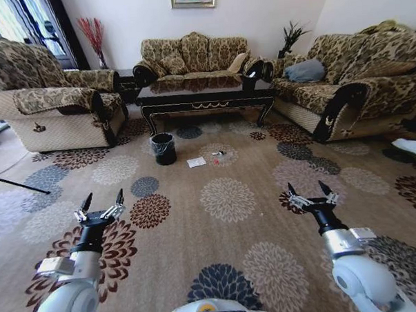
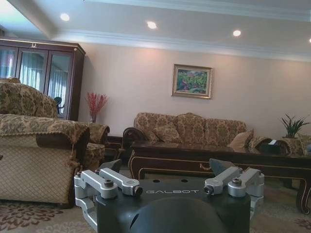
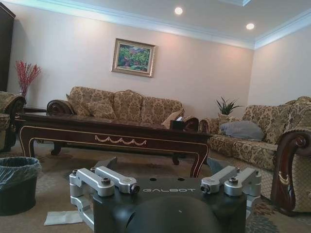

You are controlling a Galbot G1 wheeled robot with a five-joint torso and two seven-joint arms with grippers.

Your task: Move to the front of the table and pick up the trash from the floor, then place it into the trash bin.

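Observation:
The dark glossy table stands ahead, in front of the far sofa; it also appears in the wrist views. On the carpet before it lies the trash: a white paper sheet with tiny scraps to its right. The black trash bin with a plastic liner stands left of the sheet. My left gripper and right gripper are both open, held well above the carpet, well short of the trash.
An armchair stands at the left, a three-seat sofa behind the table, and another sofa with a grey cushion at the right. A small dark box sits on the table's right end. Flowered carpet stretches between me and the trash.

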